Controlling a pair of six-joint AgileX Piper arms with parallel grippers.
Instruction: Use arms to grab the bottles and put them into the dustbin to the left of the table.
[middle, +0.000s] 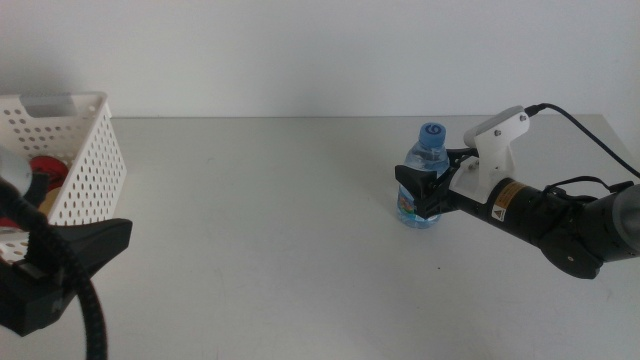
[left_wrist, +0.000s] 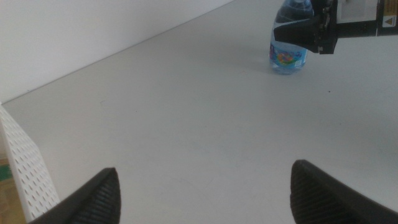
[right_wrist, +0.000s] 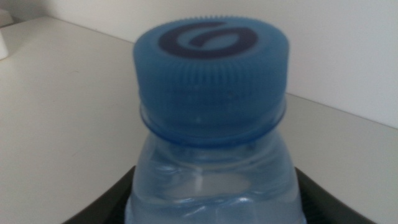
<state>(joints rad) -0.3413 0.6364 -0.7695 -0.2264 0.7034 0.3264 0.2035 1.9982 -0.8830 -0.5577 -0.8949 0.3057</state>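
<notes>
A small clear water bottle (middle: 428, 152) with a blue cap stands upright on the table (middle: 260, 230), right of centre. My right gripper (middle: 424, 192) reaches in from the right, its dark jaws pressed against both sides of the bottle's body. In the right wrist view the bottle (right_wrist: 211, 74) fills the picture, with a jaw on each side of it. The white perforated dustbin (middle: 88, 160) stands at the far left. Something red (middle: 45, 166) and something yellow (middle: 49, 200) show inside it. My left gripper (middle: 70, 265) hangs open beside the dustbin, holding nothing.
The left wrist view shows the bottle (left_wrist: 287, 56) and the right gripper (left_wrist: 309, 29) far across bare tabletop, with the dustbin's wall (left_wrist: 25, 174) close by. A thick black cable (middle: 92, 310) runs along the left arm. A white wall stands behind the table.
</notes>
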